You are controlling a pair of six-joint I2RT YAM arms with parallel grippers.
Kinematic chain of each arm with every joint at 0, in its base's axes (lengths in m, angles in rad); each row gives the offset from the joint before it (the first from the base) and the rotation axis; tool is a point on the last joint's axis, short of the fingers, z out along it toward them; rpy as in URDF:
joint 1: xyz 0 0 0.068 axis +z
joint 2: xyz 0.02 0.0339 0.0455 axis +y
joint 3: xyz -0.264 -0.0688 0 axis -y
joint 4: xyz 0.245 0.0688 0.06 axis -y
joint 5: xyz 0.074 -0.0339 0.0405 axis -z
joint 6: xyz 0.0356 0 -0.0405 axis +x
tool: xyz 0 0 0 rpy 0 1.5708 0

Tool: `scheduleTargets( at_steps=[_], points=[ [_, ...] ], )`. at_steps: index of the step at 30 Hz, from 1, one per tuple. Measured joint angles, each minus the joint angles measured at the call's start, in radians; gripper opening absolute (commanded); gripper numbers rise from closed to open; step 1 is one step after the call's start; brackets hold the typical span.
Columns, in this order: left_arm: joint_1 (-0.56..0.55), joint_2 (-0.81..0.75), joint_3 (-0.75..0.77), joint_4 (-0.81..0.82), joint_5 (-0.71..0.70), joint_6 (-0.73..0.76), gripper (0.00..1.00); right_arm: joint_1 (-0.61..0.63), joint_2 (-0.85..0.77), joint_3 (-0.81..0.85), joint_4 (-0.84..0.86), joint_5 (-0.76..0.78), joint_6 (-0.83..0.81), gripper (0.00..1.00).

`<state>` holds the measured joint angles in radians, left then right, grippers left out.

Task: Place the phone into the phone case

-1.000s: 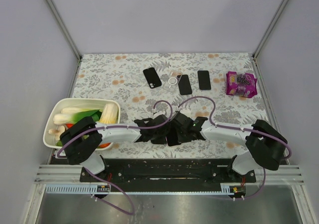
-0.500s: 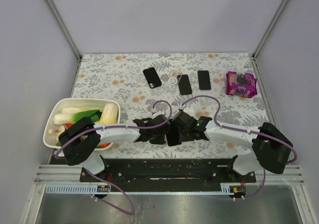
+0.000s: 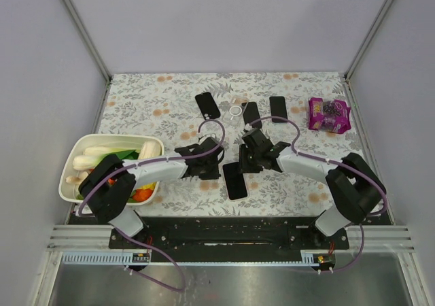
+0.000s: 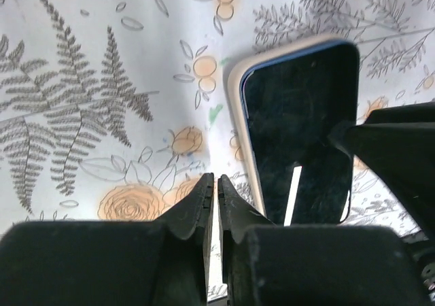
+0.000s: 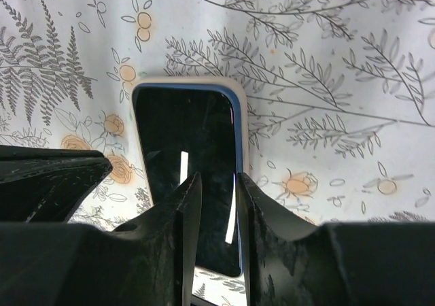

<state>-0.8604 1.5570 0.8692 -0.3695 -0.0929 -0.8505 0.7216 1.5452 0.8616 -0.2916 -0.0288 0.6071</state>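
A dark-screened phone (image 3: pixel 235 181) lies flat on the flowered table, inside a pale case whose rim (image 4: pixel 234 95) shows round its blue edge. It also shows in the right wrist view (image 5: pixel 183 149). My left gripper (image 3: pixel 216 164) is just left of the phone's far end, shut and empty (image 4: pixel 216 180). My right gripper (image 3: pixel 243 162) hovers over the phone's far end, its jaws a narrow gap apart and empty (image 5: pixel 217 183). Neither gripper touches the phone.
Three more dark phones or cases (image 3: pixel 207 105) (image 3: pixel 252 115) (image 3: pixel 278 109) and a small ring (image 3: pixel 235 111) lie at the back. A purple snack bag (image 3: pixel 329 113) is at the back right. A white tub of vegetables (image 3: pixel 75 183) stands at the left.
Both grippers have drawn back from over the phone, away from the near edge. The phone now lies uncovered on the table.
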Motion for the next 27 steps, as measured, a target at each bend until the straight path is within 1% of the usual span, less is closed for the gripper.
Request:
scheduleTargets(
  at_steps=[4,11,27],
  points=[
    [0.013,0.054,0.048,0.000,0.000,0.015,0.10,-0.016,0.055,0.029,0.029,-0.027,-0.015,0.35],
    [0.013,0.149,0.103,-0.005,0.006,0.027,0.09,-0.033,0.061,0.035,0.048,-0.036,-0.019,0.35],
    [0.024,0.248,0.236,-0.070,0.012,0.081,0.09,-0.066,0.077,0.036,0.059,0.005,-0.026,0.34]
  ],
)
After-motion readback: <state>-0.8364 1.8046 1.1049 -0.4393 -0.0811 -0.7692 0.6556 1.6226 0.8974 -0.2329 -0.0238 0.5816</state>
